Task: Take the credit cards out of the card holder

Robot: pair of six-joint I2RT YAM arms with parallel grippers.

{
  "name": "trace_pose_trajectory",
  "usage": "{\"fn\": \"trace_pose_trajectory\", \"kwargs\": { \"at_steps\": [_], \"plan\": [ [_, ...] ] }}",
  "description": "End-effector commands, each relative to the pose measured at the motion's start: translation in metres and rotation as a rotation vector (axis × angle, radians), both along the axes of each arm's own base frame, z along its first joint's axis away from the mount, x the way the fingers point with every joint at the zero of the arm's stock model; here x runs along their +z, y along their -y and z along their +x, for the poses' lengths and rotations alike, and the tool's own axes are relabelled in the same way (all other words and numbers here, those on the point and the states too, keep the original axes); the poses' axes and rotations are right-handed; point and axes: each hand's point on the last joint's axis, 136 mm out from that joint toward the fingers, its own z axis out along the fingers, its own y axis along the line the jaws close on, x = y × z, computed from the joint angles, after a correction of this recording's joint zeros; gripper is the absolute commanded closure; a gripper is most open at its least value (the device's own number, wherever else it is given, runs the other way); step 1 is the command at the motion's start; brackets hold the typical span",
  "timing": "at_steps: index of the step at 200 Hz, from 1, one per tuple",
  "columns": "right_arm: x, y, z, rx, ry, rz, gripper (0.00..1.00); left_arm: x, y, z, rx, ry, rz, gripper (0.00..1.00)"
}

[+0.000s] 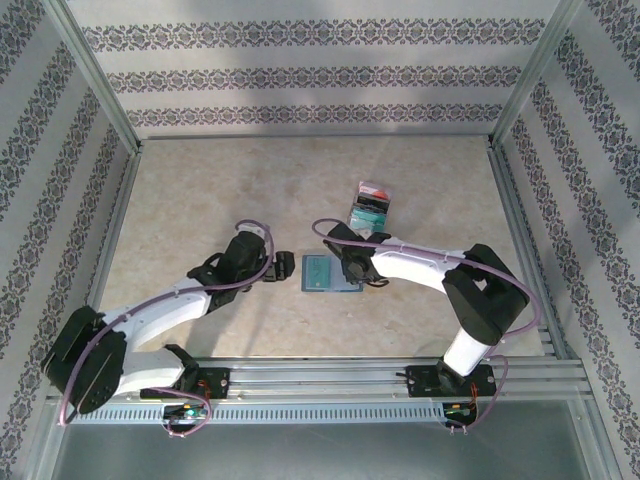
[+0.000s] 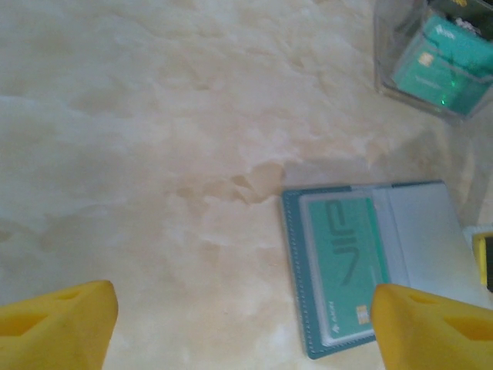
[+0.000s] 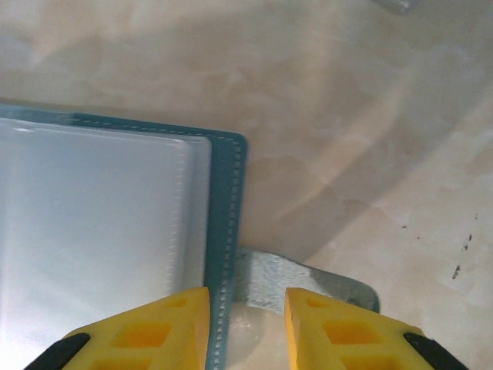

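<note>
The card holder lies open and flat on the table, its teal stitched border round blue-grey pockets. A teal credit card sits in its left pocket. My left gripper is open wide just left of the holder, its fingertips over bare table. My right gripper is over the holder's right edge, jaws narrowly apart, with the stitched edge and the snap tab between the fingers. Whether they press on it I cannot tell.
A clear plastic box stands behind the holder, with a teal card and a red one inside. Patterned walls and metal rails enclose the table. Bare marble surface lies left of the holder.
</note>
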Motion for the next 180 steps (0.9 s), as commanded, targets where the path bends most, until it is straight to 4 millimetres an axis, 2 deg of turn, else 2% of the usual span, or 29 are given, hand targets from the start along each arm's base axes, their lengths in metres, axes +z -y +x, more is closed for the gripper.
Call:
{"fn": "trace_pose_trajectory", "kwargs": {
  "at_steps": [1,26,49,81,116,152,180],
  "plan": [
    [0.001,0.007,0.0,-0.04,0.007,0.039,0.69,0.011,0.03,0.005,-0.093,0.039,-0.025,0.19],
    [-0.005,0.004,0.002,-0.054,-0.012,0.103,0.7,0.001,0.05,0.003,-0.147,0.006,-0.038,0.29],
    [-0.003,0.005,0.005,-0.055,-0.007,0.108,0.71,-0.01,0.067,0.0,-0.194,-0.023,-0.039,0.41],
    [0.019,0.01,0.009,-0.057,0.042,0.108,0.71,-0.027,0.083,-0.005,-0.245,-0.071,-0.036,0.48],
    [0.042,0.007,0.008,-0.051,0.086,0.172,0.71,-0.04,0.085,-0.005,-0.235,-0.093,-0.038,0.53],
    [0.052,-0.025,0.006,0.001,0.062,0.331,0.71,-0.048,0.094,-0.005,-0.241,-0.123,-0.084,0.57],
    [0.051,-0.052,0.005,0.029,0.032,0.443,0.81,-0.054,0.096,-0.005,-0.225,-0.139,-0.105,0.64]
  ]
}}
